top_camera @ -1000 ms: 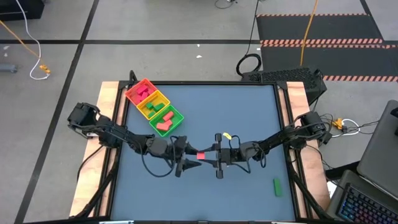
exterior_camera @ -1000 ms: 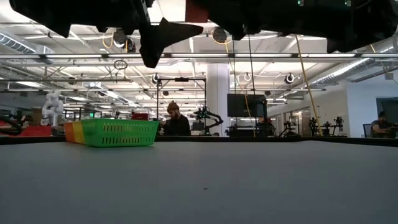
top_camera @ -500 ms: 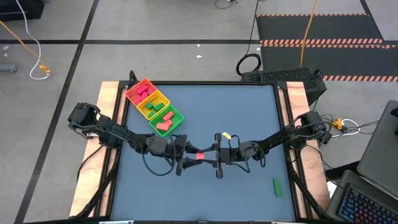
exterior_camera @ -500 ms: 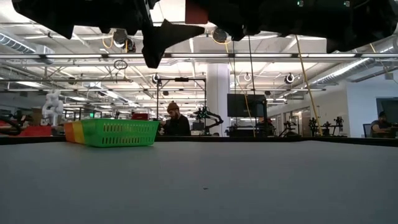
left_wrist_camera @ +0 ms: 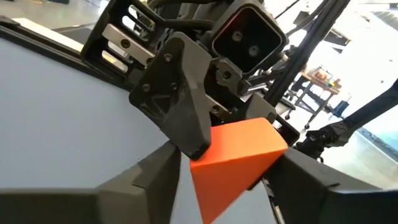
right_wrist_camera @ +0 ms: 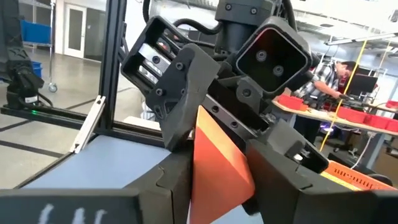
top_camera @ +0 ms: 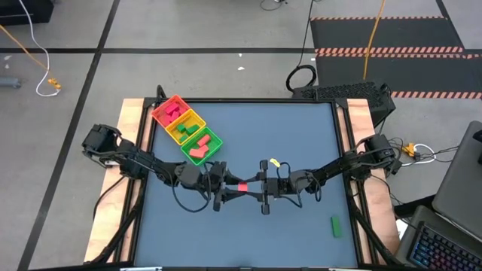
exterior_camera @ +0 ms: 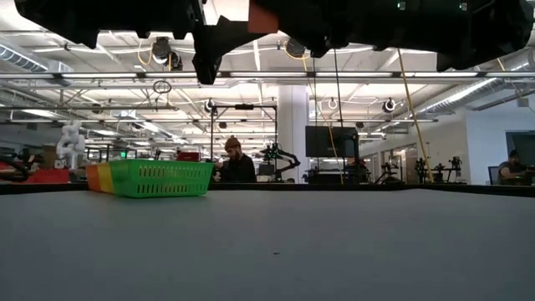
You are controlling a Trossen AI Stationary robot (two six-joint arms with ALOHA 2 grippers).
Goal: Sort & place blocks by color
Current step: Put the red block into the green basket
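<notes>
Above the middle of the desk point(top_camera: 301, 143), the left end effector point(top_camera: 226, 197) and right end effector point(top_camera: 252, 190) meet, the right clamped on one red wedge block point(top_camera: 242, 187) in midair, the left still closing around it.

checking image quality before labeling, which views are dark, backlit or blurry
Low view: both arms are black silhouettes against bright ceiling lights. Left wrist view: the orange-red wedge block is sharp, the room behind blown out. Right wrist view: the near fingers are blurred. High view: evenly lit.

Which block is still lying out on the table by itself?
The green block near the table's right front corner; the others sit in the tray, and the red wedge is held up by the right gripper.
</notes>
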